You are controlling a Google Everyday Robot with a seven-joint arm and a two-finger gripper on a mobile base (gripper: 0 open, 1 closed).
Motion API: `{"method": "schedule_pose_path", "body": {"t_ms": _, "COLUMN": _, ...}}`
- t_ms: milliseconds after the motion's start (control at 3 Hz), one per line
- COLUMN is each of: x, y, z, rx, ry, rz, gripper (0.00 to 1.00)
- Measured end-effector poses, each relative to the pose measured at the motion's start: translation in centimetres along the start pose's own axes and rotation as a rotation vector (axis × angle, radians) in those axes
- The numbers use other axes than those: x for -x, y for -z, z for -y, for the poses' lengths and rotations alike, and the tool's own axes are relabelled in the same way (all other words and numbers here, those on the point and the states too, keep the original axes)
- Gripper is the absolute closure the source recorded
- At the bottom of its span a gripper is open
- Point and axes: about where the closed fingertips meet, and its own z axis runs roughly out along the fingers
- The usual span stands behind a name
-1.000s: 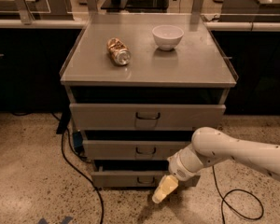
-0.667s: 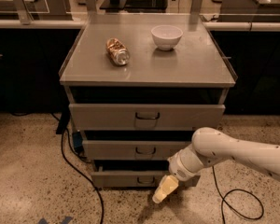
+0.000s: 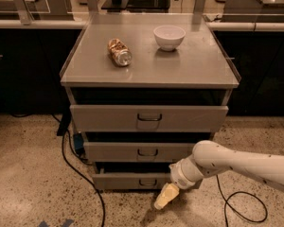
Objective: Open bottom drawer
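Observation:
The bottom drawer (image 3: 132, 180) is the lowest and narrowest grey front of the cabinet, with a small dark loop handle (image 3: 148, 182). It sits slightly forward, with a dark gap above it. My gripper (image 3: 164, 196), cream-coloured at the end of a white arm (image 3: 227, 162), hangs just below and to the right of that handle, near the floor in front of the drawer's lower edge. It does not hold the handle.
The middle drawer (image 3: 142, 151) and the tall top drawer (image 3: 149, 117) are above. A crushed can (image 3: 119, 52) and a white bowl (image 3: 169, 36) sit on the cabinet top. Black cables (image 3: 85, 174) run over the speckled floor at the left and at the right (image 3: 241, 207).

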Motion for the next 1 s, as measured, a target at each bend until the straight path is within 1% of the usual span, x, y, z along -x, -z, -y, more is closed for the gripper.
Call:
{"method": "schedule_pose_path", "body": {"t_ms": 333, "x": 0.0, "y": 0.0, "z": 0.0, "rx": 0.000, "ry": 0.000, "rz": 0.000, "gripper": 0.00}}
{"method": "schedule_pose_path", "body": {"t_ms": 667, "x": -0.3, "y": -3.6, "z": 1.5, "rx": -0.005, "ry": 0.070, "rz": -0.009, "gripper": 0.00}}
{"method": "schedule_pose_path", "body": {"t_ms": 1000, "x": -1.7, "y": -9.1, "z": 4.2, "rx": 0.037, "ry": 0.158, "rz": 0.016, "gripper": 0.00}}
